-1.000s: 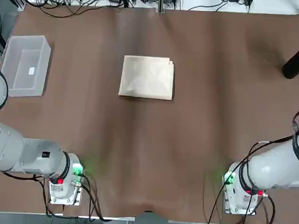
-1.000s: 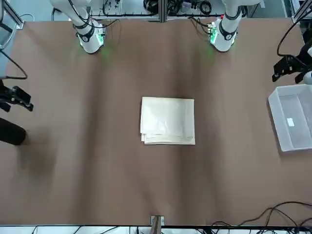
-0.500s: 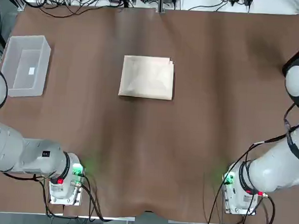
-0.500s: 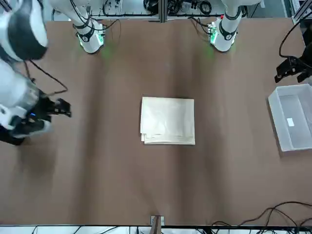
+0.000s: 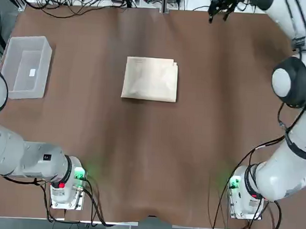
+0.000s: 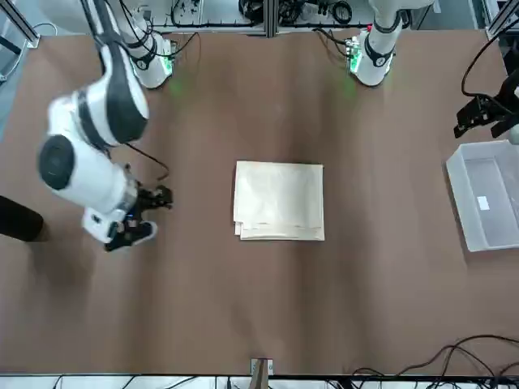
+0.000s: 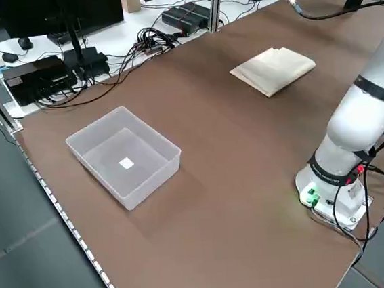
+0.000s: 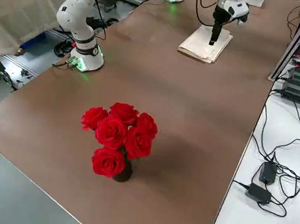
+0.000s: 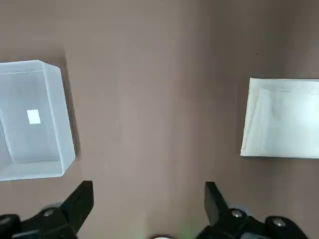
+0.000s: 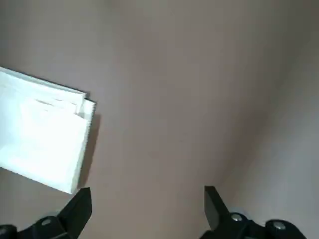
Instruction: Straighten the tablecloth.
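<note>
The tablecloth (image 5: pixel 150 79) is a cream-beige cloth folded into a layered rectangle on the brown table, a little beyond its middle. It also shows in the front view as the tablecloth (image 6: pixel 279 200). My right gripper (image 6: pixel 150 215) hangs open and empty above the table, off the cloth's right side. In its wrist view the right gripper (image 10: pixel 147 209) has one corner of the tablecloth (image 10: pixel 42 139) to the side of its spread fingers. My left gripper (image 9: pixel 148 199) is open and empty, raised over the table's left side between the bin and the tablecloth (image 9: pixel 281 119).
A clear plastic bin (image 5: pixel 26 66) stands at the far left of the table. A dark vase of red roses (image 8: pixel 119 140) stands near the table's right edge. Cables and boxes (image 7: pixel 68 57) lie beyond the far edge. The arm bases (image 5: pixel 65 189) sit at the near edge.
My right arm has swung in from the table's right edge toward the cloth, its gripper now close beside it. The left arm and the cloth have not moved.
</note>
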